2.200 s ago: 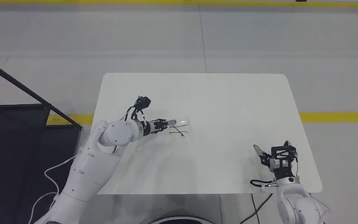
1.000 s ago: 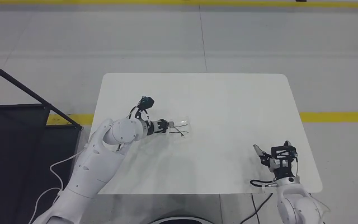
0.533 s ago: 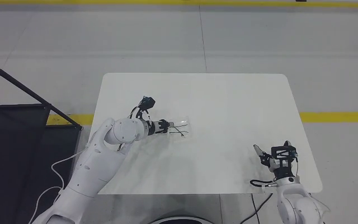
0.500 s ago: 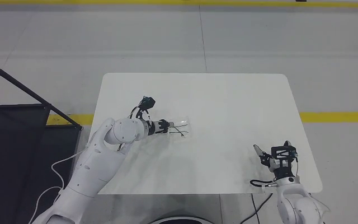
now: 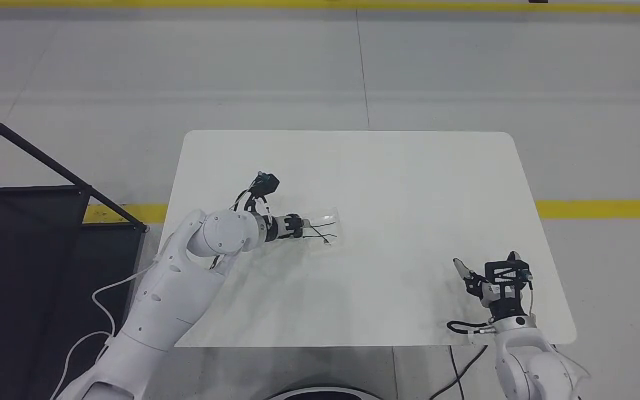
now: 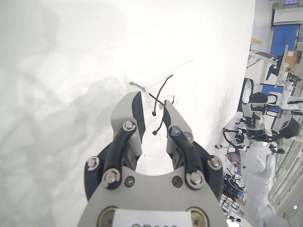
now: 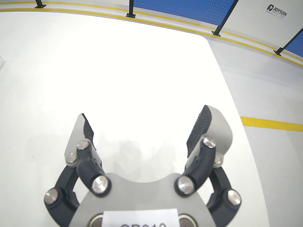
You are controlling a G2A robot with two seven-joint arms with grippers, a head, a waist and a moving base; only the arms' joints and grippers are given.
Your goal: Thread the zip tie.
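White table (image 5: 430,180) carries thin black zip ties (image 6: 159,90), their heads lying between the parted fingertips of the left gripper (image 6: 152,100). Right gripper (image 7: 144,111) sits spread wide, well apart from them.

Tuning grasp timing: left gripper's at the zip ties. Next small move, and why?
Probably close the left gripper on the zip tie: it is open, the tie's head shows between its jaws, and nothing is held.
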